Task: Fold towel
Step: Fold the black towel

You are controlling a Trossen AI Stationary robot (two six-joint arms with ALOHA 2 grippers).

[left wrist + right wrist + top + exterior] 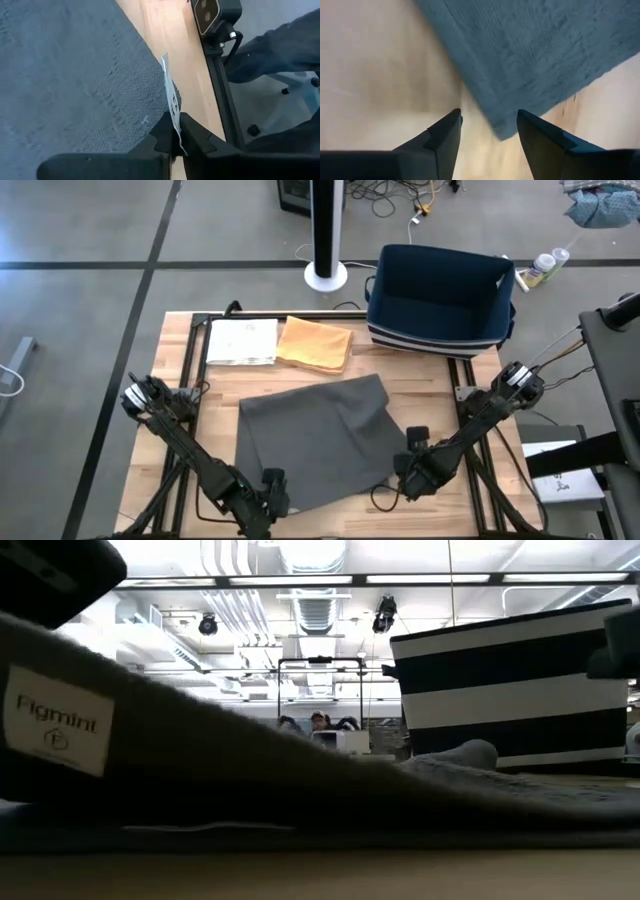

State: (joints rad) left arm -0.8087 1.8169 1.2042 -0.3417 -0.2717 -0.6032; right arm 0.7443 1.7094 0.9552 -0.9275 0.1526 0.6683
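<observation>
The left arm reaches low along the table's [180,330] left side to its near edge, where the left gripper [176,134] has its jaws closed on the towel's [315,435] corner. The right arm slants in from the right; the right gripper [487,131] hangs over the towel's near right corner, jaws apart.
</observation>
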